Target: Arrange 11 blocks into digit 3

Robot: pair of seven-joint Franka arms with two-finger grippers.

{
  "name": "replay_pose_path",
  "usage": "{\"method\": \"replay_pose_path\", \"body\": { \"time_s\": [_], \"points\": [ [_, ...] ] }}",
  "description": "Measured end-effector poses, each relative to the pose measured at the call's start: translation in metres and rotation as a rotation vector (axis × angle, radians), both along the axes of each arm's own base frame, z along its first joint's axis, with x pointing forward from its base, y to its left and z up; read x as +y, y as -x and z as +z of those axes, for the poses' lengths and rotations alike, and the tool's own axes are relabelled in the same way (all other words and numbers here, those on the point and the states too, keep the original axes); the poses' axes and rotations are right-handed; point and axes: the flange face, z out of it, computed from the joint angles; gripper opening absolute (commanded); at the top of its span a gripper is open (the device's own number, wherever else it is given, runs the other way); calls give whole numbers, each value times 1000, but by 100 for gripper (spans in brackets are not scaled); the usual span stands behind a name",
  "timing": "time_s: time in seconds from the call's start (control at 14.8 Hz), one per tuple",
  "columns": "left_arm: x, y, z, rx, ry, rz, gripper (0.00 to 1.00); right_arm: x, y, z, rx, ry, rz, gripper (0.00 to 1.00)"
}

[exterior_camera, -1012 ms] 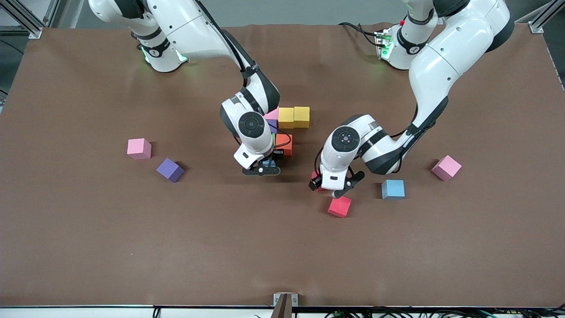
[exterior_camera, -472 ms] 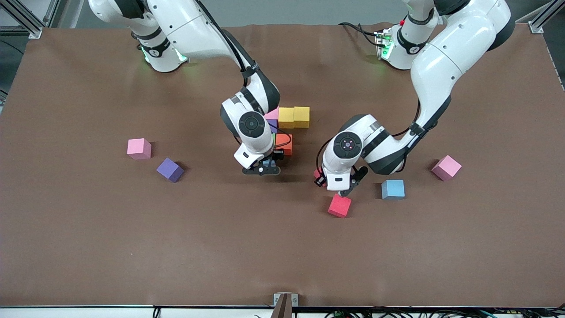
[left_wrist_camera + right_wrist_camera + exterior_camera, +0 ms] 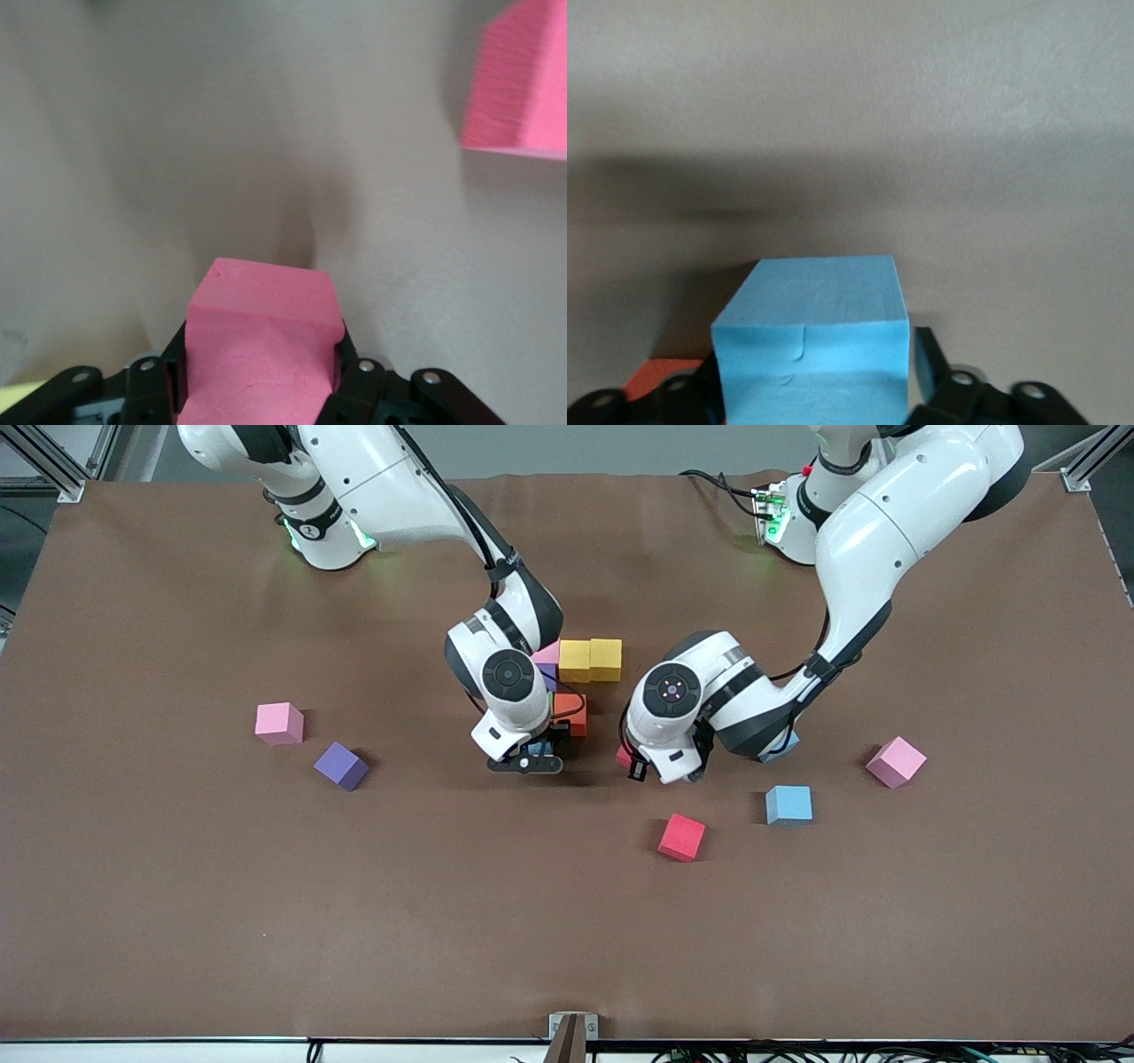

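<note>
Left gripper point(image 3: 654, 767) has closed its fingers on a red block point(image 3: 263, 345) and carried it up over the table point(image 3: 266, 912), near the orange block point(image 3: 571, 710). Right gripper point(image 3: 524, 763) has just parted its fingers. The blue block point(image 3: 811, 336) sits just nearer the camera than orange, so the figure likely gains one.

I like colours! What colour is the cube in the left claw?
Pink foam cube; left wrist view shows it best.

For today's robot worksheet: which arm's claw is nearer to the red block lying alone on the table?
Left. The left claw, holding a pink block, is just above the red block; the right claw is over the block figure, toward the right arm's end.
</note>
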Motion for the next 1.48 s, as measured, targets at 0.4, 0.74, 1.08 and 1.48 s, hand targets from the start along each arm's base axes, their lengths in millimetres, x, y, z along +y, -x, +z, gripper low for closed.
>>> {"method": "replay_pose_path", "body": {
  "time_s": [0.4,0.74,1.08,1.48],
  "points": [
    [-11,22,3,12,-38,260,15,-20,-40,88,17,-16,-46,100],
    [-21,42,-5,28,-67,351,15,-116,-84,174,88,-39,97,100],
    [-35,56,-8,25,-55,340,15,-244,-107,180,133,-92,383,100],
    [-46,74,-17,-36,-38,291,15,-335,-106,137,88,-86,755,100]
  ]
}}
